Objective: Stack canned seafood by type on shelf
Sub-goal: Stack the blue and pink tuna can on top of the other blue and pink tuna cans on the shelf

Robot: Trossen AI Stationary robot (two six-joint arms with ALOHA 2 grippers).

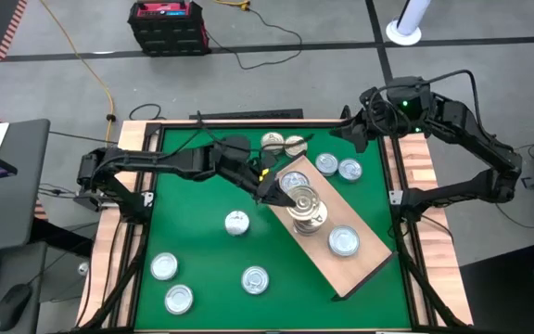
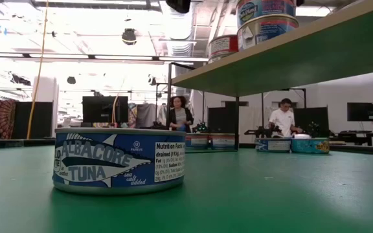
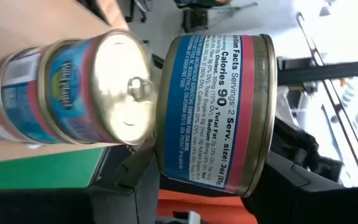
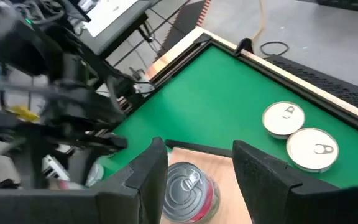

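The left hand (image 1: pixel 281 193) pinches a tin (image 3: pixel 213 112) just above the stack (image 1: pixel 306 208) on the shelf (image 1: pixel 364 269), partly hiding it; the right hand (image 4: pixel 194 165) waits spread.

Glossy metal tins (image 1: pixel 307 206), light-wood shelf (image 1: pixel 364 268)

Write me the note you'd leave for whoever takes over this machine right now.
Left end effector: shut on a blue-labelled tin, right above the stack on the shelf.
Right end effector: open, idle near the table's far right corner.
Done: one stack and a couple of single tins sit on the shelf.
Left: place the held tin, then gather the loose tins on the green mat.
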